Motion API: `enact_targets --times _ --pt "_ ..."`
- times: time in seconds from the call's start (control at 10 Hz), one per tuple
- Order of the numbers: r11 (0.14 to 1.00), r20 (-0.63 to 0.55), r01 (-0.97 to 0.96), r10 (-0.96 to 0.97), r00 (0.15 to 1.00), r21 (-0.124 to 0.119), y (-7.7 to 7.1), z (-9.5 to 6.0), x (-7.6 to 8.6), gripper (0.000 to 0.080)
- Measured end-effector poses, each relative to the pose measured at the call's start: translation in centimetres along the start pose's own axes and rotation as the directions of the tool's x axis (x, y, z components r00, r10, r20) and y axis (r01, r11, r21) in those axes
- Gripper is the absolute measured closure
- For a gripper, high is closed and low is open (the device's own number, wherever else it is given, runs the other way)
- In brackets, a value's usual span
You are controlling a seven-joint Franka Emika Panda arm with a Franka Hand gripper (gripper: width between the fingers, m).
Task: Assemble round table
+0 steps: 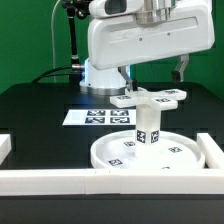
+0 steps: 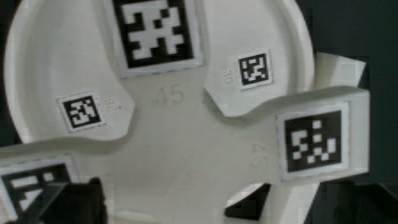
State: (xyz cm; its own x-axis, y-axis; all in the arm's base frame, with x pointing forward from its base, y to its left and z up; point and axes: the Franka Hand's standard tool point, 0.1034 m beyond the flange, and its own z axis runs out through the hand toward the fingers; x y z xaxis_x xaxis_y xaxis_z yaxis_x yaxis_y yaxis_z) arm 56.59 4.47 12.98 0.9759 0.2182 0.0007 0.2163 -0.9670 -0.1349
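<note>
The cross base (image 1: 150,97) sits, apparently seated, on the upright leg (image 1: 147,128) at the centre of the disc (image 1: 112,152). The claw (image 1: 155,74) hangs above it, open.

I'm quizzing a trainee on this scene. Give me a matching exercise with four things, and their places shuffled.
Things:
1 round disc
2 leg
3 cross base
4 marker board

Places:
A atop the leg
B flat on the table, behind the disc
C upright on the disc
D flat, just behind the front rail

Pairs: 1-D, 2-C, 3-A, 4-B
</note>
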Motion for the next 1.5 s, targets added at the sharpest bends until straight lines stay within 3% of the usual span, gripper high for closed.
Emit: enact_targets --times 0.3,0.4,0.5,1.0,1.5 --pt "0.983 0.005 0.182 -0.182 0.983 -0.008 0.3 0.0 -0.1 0.0151" --pt "0.937 0.006 0.349 -0.349 0.937 -0.022 0.5 0.1 -0.2 0.0151" --pt "0.901 0.013 0.432 -0.432 0.902 -0.021 0.5 0.3 -0.4 0.0151" --pt "0.705 0.043 0.709 -0.707 0.706 -0.033 0.9 0.6 -0.4 0.0151" --pt "0.677 0.069 0.735 -0.732 0.678 -0.036 1.1 1.8 -0.4 0.0151"
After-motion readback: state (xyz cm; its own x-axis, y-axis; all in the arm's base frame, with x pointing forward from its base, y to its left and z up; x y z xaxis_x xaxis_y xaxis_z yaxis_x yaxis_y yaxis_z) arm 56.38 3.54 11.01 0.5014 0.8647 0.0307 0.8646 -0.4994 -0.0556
